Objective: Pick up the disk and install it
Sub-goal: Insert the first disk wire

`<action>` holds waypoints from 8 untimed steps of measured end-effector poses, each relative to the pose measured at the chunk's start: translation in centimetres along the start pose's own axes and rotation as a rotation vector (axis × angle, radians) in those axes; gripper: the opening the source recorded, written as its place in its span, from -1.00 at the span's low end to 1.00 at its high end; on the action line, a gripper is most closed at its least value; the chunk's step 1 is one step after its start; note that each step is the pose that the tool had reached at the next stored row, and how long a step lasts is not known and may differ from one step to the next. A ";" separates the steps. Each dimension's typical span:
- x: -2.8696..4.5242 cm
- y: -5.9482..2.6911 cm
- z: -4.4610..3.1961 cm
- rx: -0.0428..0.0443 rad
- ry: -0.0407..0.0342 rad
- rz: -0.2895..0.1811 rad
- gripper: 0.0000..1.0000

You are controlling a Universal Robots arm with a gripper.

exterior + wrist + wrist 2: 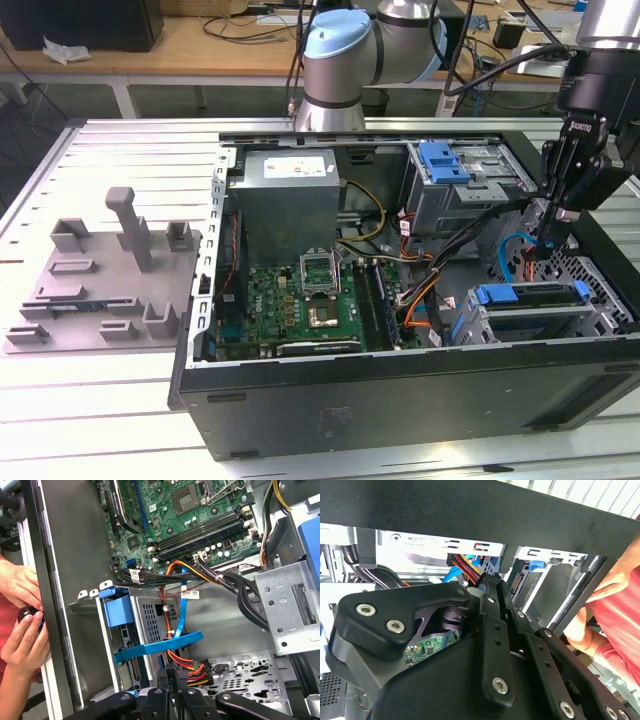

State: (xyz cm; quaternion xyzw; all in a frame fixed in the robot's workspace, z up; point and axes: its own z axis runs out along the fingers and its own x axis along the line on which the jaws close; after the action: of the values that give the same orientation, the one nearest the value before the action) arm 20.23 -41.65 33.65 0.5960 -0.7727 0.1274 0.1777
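Down inside the computer case (400, 405), toward its end at the exterior view's right, the gripper (550, 235) hung with its tip pointing at the case floor. Whether it was open or closed I could not tell, and I saw nothing of the disk in it. Just ahead of it in the first wrist view sat a red-and-orange power plug (192, 671), and a blue strip (160, 647) crossed just beyond that. The disk (532, 312) lay below the gripper and toward the case's near wall, seated in its blue carrier in the case's lower drive bay. Its long axis ran along that near wall, so it lay crosswise under the gripper rather than in line with it. Outside the case's side wall, a person's hands (22, 640) held a small black object.
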 end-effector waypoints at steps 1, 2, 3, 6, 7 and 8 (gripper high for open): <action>0.00 0.00 0.00 0.0000 0.0002 0.000 -0.67; 0.00 0.00 0.01 0.0000 0.0002 0.000 -0.67; 0.00 0.00 0.01 0.0000 0.0002 0.000 -0.67; 0.04 0.02 0.05 -0.0002 -0.0005 0.000 -0.67; 0.16 0.03 0.08 -0.0005 -0.0017 0.000 -0.67; 0.29 0.03 0.10 -0.0006 -0.0029 0.000 -0.67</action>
State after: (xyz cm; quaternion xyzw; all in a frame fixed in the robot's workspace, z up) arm 20.12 -41.94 33.68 0.5962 -0.7729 0.1262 0.1768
